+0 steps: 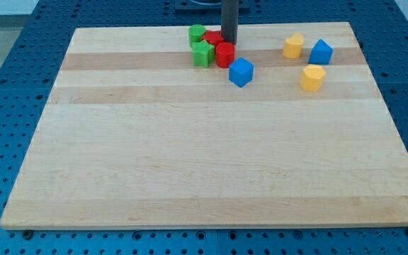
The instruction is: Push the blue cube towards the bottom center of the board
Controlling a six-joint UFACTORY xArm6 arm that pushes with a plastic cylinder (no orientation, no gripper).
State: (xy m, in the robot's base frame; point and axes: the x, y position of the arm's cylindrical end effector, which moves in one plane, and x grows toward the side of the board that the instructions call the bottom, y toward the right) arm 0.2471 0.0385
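- Our tip (229, 41): bare rod end, no jaws, so nothing to spread or pinch. It sits at the board's (190, 177) 12 o'clock edge, inside the red/green cluster, its end partly hidden behind the red blocks.
- Camera view, cluster: green cylinder (197, 32) at the tip's 9 o'clock, red block (212, 38) just beside the tip on the same side (shape unclear), red cylinder (225, 54) at the tip's 6 o'clock and looking in contact, green block (203, 54) (irregular shape) at roughly 7–8 o'clock.
- Blue cube (241, 72): upper centre of the board, at about 5 o'clock from our tip, just beside the red cylinder, possibly touching it.
- Key relation: the cube lies down-view of our tip; the target, bottom centre, is far off at 6–7 o'clock from the cube. The red cylinder sits between tip and cube, so a straight push would likely drag it along.
- Cube orientation: turned, one corner towards 6 o'clock; no long axis. We judge a corner-on push may spin it.
- Task barely started, by our judgement.
- Off to 3 o'clock, well apart: yellow block (293, 46), second blue block (321, 52), another yellow block (312, 77).
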